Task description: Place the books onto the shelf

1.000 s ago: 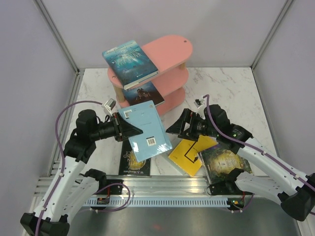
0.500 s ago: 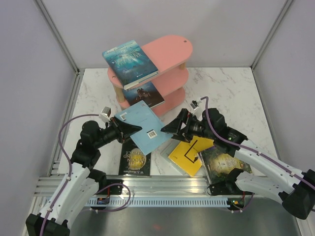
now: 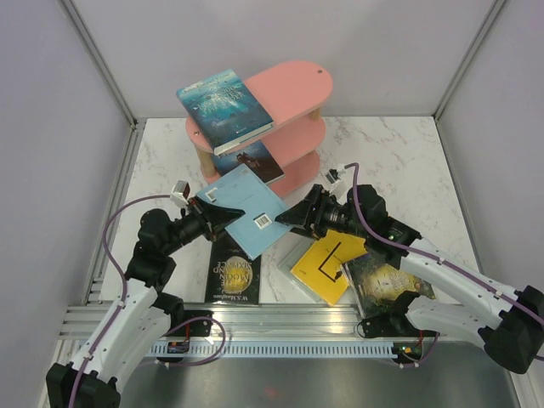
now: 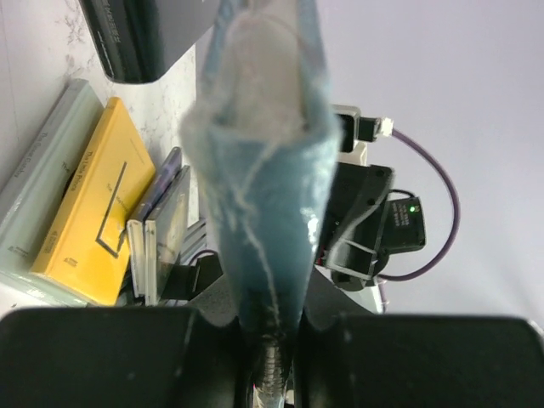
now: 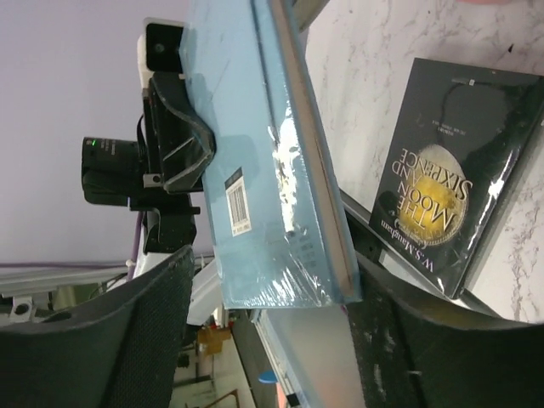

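Note:
A pale blue book (image 3: 248, 206) (image 5: 272, 170) hangs tilted above the table in front of the pink shelf (image 3: 297, 85). My left gripper (image 3: 212, 211) (image 4: 270, 340) is shut on its left edge. My right gripper (image 3: 289, 219) (image 5: 272, 263) straddles the book's right corner, open, with a gap at one finger. A teal book (image 3: 225, 106) lies on the top tier and a dark castle book (image 3: 251, 160) on the middle tier. On the table lie a black book (image 3: 232, 276) (image 5: 455, 178), a yellow book (image 3: 327, 263) (image 4: 85, 221) and a green-gold book (image 3: 387, 280).
Grey walls close the marble table (image 3: 399, 161) on three sides. A metal rail (image 3: 272, 340) with both arm bases runs along the near edge. The top tier's right half is bare pink board.
The left gripper carried the blue book a little back and tilted it flatter. The right gripper closed in on the book's right corner, and its jaws narrowed.

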You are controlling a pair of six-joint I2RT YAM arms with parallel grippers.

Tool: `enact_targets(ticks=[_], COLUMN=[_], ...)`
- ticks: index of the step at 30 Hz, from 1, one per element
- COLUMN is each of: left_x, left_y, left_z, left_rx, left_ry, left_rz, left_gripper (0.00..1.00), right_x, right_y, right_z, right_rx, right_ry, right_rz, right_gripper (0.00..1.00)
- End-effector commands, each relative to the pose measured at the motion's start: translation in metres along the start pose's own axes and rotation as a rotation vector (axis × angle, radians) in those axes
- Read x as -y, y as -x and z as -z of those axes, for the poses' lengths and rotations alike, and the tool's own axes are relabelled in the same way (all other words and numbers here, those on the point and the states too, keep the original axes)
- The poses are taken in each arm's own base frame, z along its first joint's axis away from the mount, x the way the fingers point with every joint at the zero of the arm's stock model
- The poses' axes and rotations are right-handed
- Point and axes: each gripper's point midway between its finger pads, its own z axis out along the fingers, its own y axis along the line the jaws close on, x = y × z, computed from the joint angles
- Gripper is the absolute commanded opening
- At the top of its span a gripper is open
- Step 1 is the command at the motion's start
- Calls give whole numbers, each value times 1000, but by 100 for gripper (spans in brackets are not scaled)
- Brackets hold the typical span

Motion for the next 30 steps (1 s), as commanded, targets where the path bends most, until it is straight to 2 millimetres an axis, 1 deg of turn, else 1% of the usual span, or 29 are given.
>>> enact_targets(ticks=[1, 4, 5, 7, 9, 12, 13, 15, 16, 17, 18, 19, 20, 21, 22, 24, 25, 27, 28, 30], left_x=[30, 26, 26, 24, 23, 23, 23, 23, 23, 17, 20, 15, 4, 12, 8, 9, 10, 13, 12, 12], left_y=[2, 4, 3, 3, 3, 0, -1, -2, -3, -4, -4, -3, -5, -4, -1, 0, 3, 3, 4, 5], left_z=[0, -2, -3, -5, -7, -9, -10, -10, -11, -11, -12, -13, -11, -10, -8, -3, -1, 3, 4, 7], left_rx=[5, 4, -1, -12, -26, -52, -65, -79, -88, -96, -101, -105, -118, -119, -112, -106, -95, -93, -91, -86], left_ry=[-109, -98, -96, -90, -82, -79, -75, -75, -68, -39, -24, 9, 71, 80, 108, 152, 156, 168, 171, 187], left_rz=[-30, -25, -22, -18, -16, -24, -24, -35, -37, -42, -60, -107, -99, -131, -185, -210, -244, -257, -273, -282], left_gripper=[2, 2, 2, 2, 2, 2, 2, 2, 4, 8, 12, 17, 23, 29, 38, 49, 57, 65, 71, 77], right_x=[-34, -40, -41, -43, -42, -43, -44, -46, -46, -48, -48, -49, -49, -49, -48, -50, -50, -53, -54, -54], right_y=[13, 16, 15, 16, 17, 19, 19, 21, 21, 22, 24, 27, 28, 30, 32, 34, 36, 38, 40, 48], right_z=[-1, -2, -3, -3, -4, -5, -5, -6, -6, -5, -3, -2, 2, 4, 6, 12, 13, 18, 20, 24], right_rx=[54, 64, 63, 66, 72, 82, 83, 87, 89, 92, 100, 122, 133, 141, 155, 166, 175, 187, 194, 220], right_ry=[120, 158, 164, 180, 184, 191, 193, 194, 192, 183, 178, 173, 162, 155, 147, 147, 146, 154, 156, 149], right_rz=[-4, -25, -27, -32, -34, -31, -30, -27, -18, -15, -10, 2, 8, 12, 20, 18, 14, 13, 12, 6], right_gripper=[63, 52, 47, 43, 42, 33, 24, 14, 4, 0, 0, 0, 0, 0, 0, 0, 0, 0, 0, 0])
